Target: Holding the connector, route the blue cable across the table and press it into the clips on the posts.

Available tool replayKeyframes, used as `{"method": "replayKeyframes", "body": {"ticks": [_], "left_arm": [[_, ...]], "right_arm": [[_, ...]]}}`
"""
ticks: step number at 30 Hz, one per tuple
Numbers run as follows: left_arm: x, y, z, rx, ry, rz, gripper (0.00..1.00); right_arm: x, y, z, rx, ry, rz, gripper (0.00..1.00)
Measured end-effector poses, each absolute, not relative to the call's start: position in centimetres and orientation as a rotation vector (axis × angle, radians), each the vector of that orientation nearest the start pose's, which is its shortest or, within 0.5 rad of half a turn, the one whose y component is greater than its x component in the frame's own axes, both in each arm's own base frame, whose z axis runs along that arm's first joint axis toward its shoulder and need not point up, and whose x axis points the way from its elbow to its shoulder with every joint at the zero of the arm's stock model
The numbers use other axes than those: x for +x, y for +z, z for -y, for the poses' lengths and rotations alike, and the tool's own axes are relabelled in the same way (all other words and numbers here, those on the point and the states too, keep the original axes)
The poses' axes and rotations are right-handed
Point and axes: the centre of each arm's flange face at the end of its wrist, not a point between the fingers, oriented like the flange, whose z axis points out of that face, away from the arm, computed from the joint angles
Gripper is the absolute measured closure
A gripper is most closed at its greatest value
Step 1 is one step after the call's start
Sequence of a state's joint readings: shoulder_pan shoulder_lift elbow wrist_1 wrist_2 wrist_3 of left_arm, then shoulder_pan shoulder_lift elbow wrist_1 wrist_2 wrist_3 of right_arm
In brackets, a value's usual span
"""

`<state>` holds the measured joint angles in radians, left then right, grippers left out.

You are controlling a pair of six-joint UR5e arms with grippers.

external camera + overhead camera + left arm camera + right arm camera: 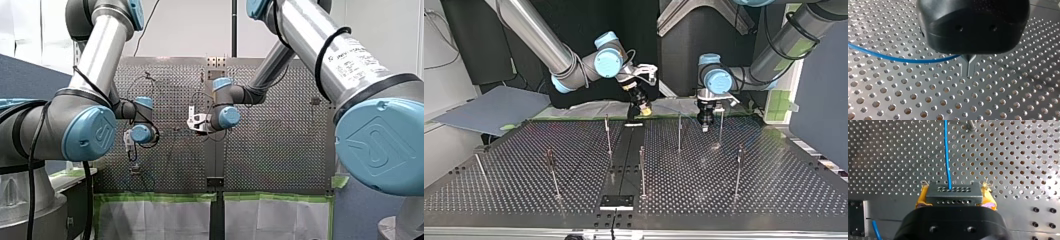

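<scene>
– Blue cable (947,152): where does it lie?
– It leaves the holed face of the connector (953,195) and runs ahead of it over the perforated worktop (885,157). My right fingers (988,195), yellow-padded, clamp the connector on both sides.
– And my left fingers (964,68)?
– Well apart from the connector, pressed together close to the worktop; the cable reaches their root. Whether they pinch it, I cannot tell.

The blue cable (898,59) is running out of sight under the black housing of the left pincer (968,72), while the clips (549,156) on the posts (679,132) are showing too small to make out.
</scene>
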<state>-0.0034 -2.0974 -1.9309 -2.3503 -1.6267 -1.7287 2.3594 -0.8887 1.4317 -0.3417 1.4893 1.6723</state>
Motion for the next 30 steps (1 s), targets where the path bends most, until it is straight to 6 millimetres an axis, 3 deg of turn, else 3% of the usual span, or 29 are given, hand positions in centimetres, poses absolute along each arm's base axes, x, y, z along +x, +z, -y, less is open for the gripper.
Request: {"method": "replayKeyframes", "body": {"ticks": [30], "left_arm": [[55.1,11.7,13.0,-0.171,-0.076,-1.658,1.00]], "right_arm": [[56.7,17.1,40.4,-2.524,-2.172,-1.145,1.00]]}}
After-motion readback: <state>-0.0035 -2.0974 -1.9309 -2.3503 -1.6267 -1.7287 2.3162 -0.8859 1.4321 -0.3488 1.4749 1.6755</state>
